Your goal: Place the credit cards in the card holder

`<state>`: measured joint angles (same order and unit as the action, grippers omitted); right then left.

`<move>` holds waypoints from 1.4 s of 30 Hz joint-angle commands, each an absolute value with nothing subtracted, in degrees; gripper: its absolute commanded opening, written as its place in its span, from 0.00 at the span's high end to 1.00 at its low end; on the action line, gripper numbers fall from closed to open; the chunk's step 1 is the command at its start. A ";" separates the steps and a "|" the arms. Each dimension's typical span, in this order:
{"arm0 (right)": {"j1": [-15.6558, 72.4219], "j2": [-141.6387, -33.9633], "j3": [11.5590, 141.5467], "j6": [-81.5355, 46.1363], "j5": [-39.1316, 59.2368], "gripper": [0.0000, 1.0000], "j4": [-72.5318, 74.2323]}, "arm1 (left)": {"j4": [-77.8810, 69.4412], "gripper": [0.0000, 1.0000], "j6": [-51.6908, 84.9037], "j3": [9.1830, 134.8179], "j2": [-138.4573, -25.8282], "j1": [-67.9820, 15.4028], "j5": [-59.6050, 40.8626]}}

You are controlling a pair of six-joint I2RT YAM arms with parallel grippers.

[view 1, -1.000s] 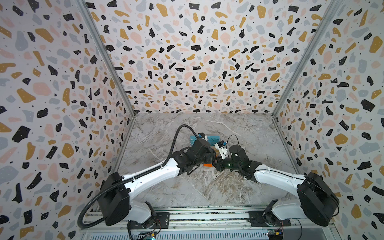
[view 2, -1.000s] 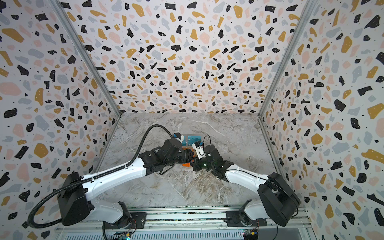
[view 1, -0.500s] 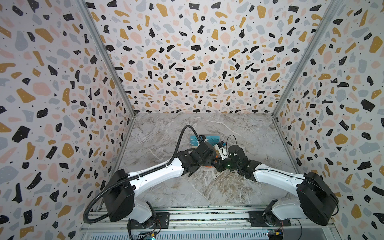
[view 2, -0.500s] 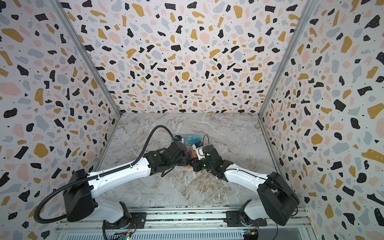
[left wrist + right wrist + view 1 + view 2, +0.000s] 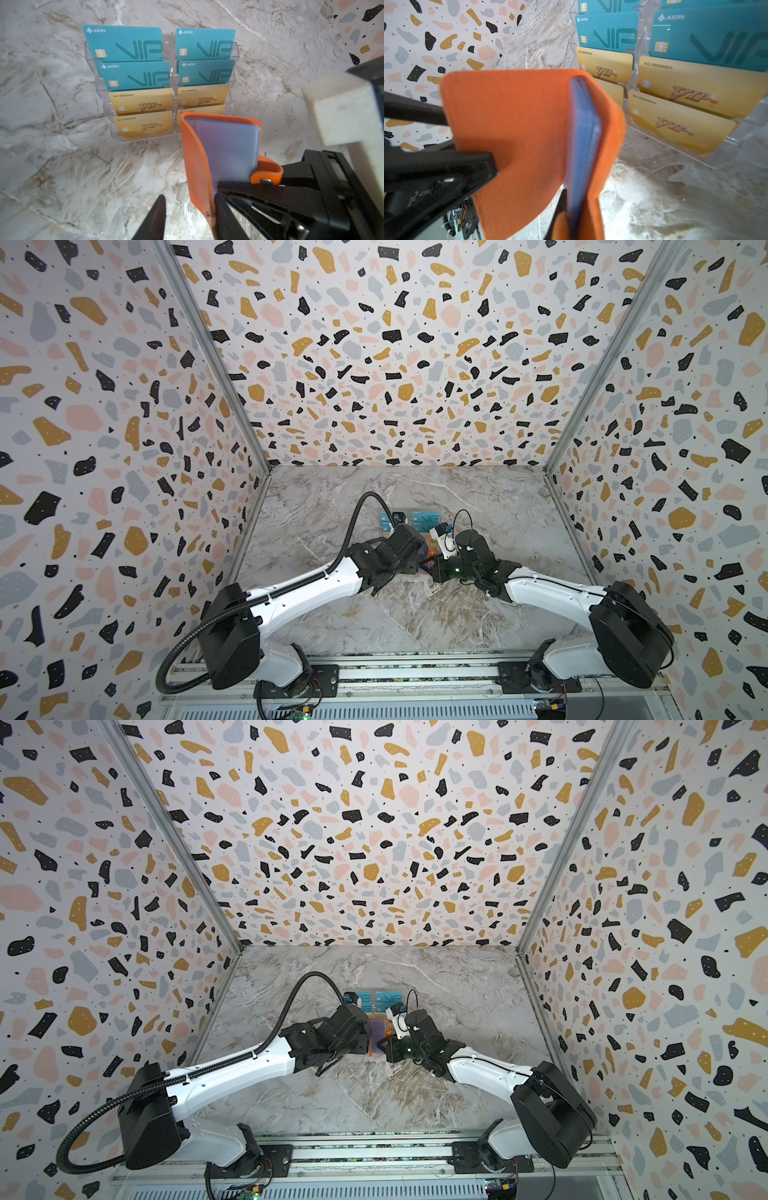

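Straddling the loose front flap (image 5: pixel 194 158) of the card holder (image 5: pixel 220 121), your left gripper (image 5: pixel 189 200) stands part-open: one finger is close against the flap's inner face and the other is clear of its outer face, so nothing is clamped. Item two, your right gripper (image 5: pixel 574 216): closed on the card holder at its open end, pinching the pack of clear sleeves (image 5: pixel 228 145) beside the snap strap (image 5: pixel 268 172). Orientation of the holder: long axis running away from both grippers, spine at the far end toward the acrylic stand (image 5: pixel 91 56), mouth at the near end; flap splayed off the sleeves in a narrow V. Stock of credit cards (image 5: pixel 128 44): eight counted, teal in the rear tiers, gold in the front tiers. All are seated in the stand on the surface (image 5: pixel 62 166), just beyond the spine, and none shows in the holder. Judged next: close your left gripper on the flap and draw it sideways, away from the right gripper, since the flap lies between its jaws. Nearer arm for the cards: neither, as both meet at the holder; the right looks the likelier to free afterward.
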<state>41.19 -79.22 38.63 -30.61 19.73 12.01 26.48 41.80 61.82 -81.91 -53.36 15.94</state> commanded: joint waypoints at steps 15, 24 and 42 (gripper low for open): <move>40.87 -78.22 38.05 -32.06 19.64 0.95 13.97 | 23.58 0.89 46.20 55.32 -79.55 -53.23 10.47; 38.63 -76.70 34.32 -34.32 24.59 0.94 14.49 | 20.77 1.00 44.48 52.09 -77.39 -51.03 3.12; 35.89 -65.40 27.89 -33.82 21.00 0.56 7.29 | 10.54 1.00 44.54 43.95 -79.86 -47.28 -20.85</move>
